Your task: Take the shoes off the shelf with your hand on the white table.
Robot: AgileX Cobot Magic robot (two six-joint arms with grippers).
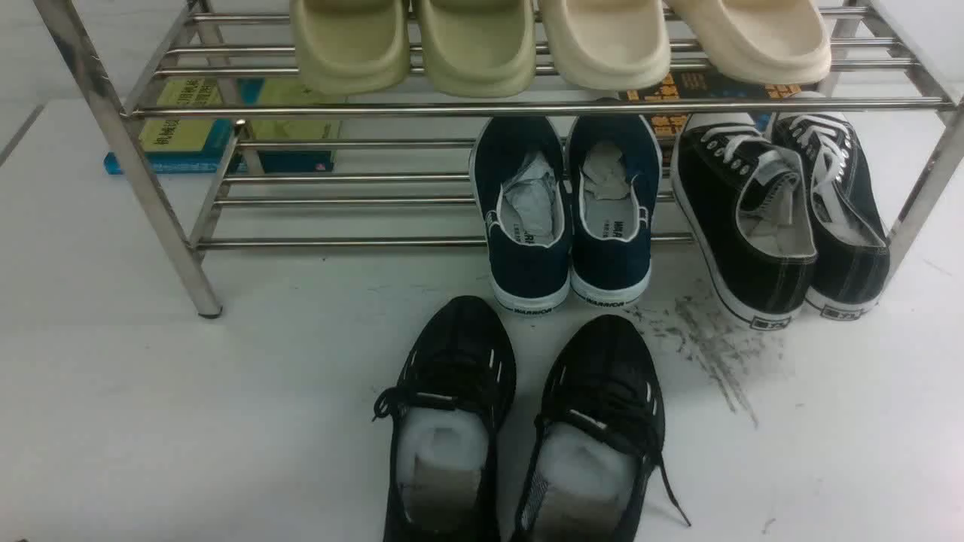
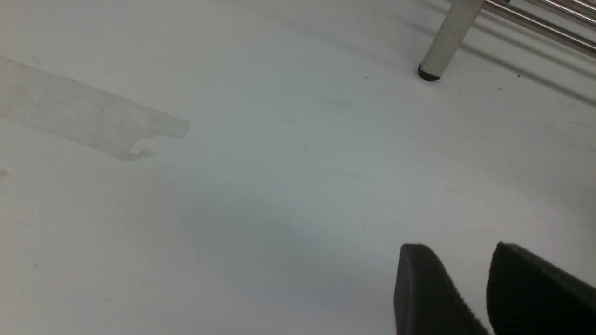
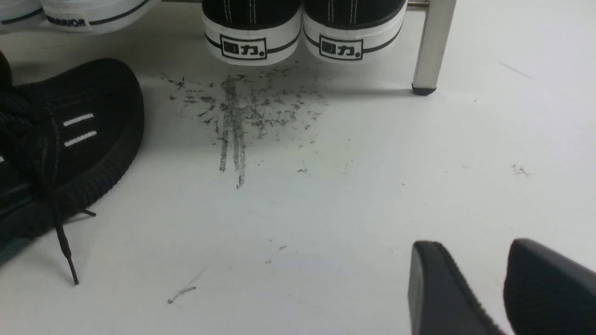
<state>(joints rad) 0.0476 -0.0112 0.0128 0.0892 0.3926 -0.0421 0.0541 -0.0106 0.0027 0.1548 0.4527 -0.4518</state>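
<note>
The left pincer hangs low over bare desk in front of the shelf's left leg, fingers a little apart with nothing between them. Moving right, the navy slip-ons sit mid-shelf and the black mesh sneakers are already out on the desk. The shoes are still on the lower tier at the right end, heels jutting over the front bar above the scuff marks. The right pincer is parted and empty too, low and facing those heels but well short of them. To my eye the reach hasn't begun. It needs to go forward, grip a heel, and draw it out between slip-on and leg.
</note>
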